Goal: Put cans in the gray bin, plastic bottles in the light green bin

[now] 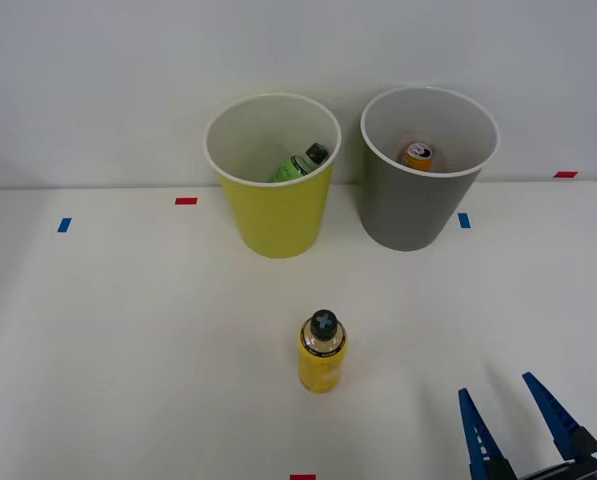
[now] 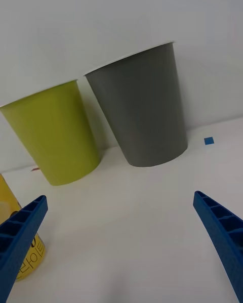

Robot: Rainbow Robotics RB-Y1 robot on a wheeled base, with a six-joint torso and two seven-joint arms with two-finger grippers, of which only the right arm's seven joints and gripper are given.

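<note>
A yellow plastic bottle (image 1: 322,354) with a black cap stands upright on the white table, in front of the two bins; its side also shows in the right wrist view (image 2: 20,252). The light green bin (image 1: 274,215) (image 2: 55,131) holds a green-labelled bottle (image 1: 300,163). To its right, the gray bin (image 1: 413,205) (image 2: 142,111) holds an orange can (image 1: 418,155). My right gripper (image 1: 508,410) (image 2: 121,247) is open and empty near the table's front right, to the right of the yellow bottle and apart from it.
Small red (image 1: 186,201) and blue (image 1: 64,225) tape marks dot the table, with one blue mark (image 1: 464,220) beside the gray bin. A white wall stands right behind the bins.
</note>
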